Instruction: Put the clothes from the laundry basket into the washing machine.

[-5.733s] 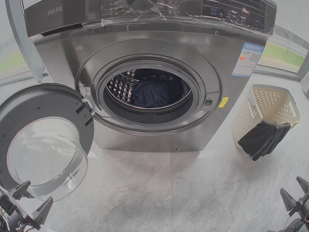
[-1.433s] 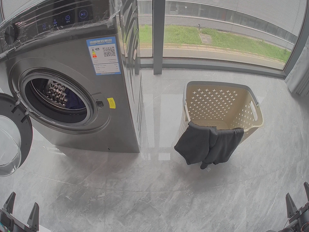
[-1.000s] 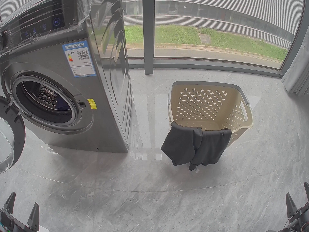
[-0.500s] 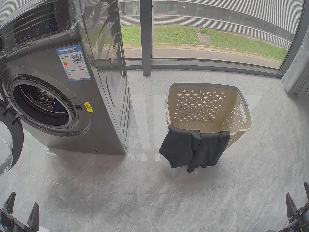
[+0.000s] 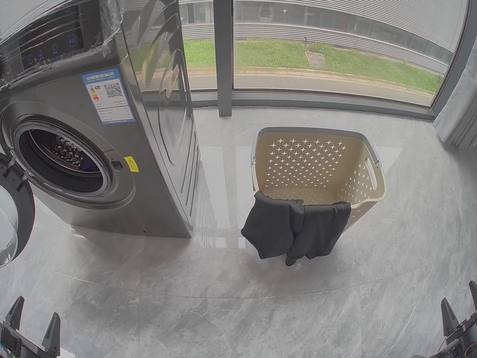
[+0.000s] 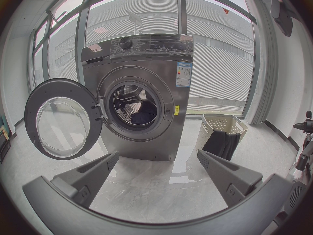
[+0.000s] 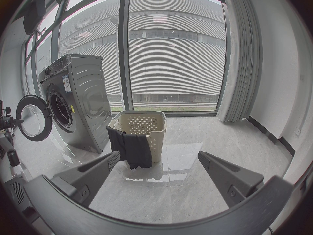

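Dark garment (image 5: 295,229) hangs over the near rim of the laundry basket (image 5: 318,131), well ahead of both arms, judged nearer the right pincer (image 5: 460,304) than the left pincer (image 5: 35,314), both spread wide and empty.

You have one washer (image 5: 99,125) with one door (image 6: 62,118). Right of the washer stands one basket (image 5: 308,162). Count two dark garments: the drum garment (image 6: 141,116) inside the washer, and the draped garment (image 5: 293,227) right of the washer. You also have two pincers: left pincer (image 5: 36,308) and right pincer (image 5: 458,294).
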You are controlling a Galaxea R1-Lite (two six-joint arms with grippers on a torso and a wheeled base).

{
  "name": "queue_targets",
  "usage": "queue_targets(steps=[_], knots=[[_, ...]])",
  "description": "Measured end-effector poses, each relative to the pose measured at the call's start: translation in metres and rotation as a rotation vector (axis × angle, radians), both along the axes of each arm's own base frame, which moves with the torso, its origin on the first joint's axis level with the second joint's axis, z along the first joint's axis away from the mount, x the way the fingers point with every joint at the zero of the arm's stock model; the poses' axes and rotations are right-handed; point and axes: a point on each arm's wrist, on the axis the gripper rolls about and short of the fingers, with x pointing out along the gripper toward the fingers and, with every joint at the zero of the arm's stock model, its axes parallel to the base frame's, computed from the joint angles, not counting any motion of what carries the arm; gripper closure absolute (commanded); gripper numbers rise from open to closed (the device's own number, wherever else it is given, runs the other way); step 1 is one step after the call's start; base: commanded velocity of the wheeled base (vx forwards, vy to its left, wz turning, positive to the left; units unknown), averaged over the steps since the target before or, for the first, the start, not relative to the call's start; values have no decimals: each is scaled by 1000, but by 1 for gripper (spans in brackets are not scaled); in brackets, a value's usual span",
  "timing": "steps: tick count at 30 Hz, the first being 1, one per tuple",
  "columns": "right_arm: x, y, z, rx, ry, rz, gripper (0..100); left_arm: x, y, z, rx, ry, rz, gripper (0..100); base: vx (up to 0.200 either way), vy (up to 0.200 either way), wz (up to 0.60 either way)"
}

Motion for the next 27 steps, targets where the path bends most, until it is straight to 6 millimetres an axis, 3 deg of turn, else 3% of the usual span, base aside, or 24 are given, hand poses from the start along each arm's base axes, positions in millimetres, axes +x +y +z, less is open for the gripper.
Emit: queue_targets(steps=[2,19,27], knots=[[0,0,0,0,0,0,0,0,0,0,0,0,0,0,0,-200,0],[0,0,0,0,0,0,0,0,0,0,30,4,-5,0,0,0,0],[0,0,0,0,0,0,0,0,0,0,17,4,-4,0,0,-200,0]])
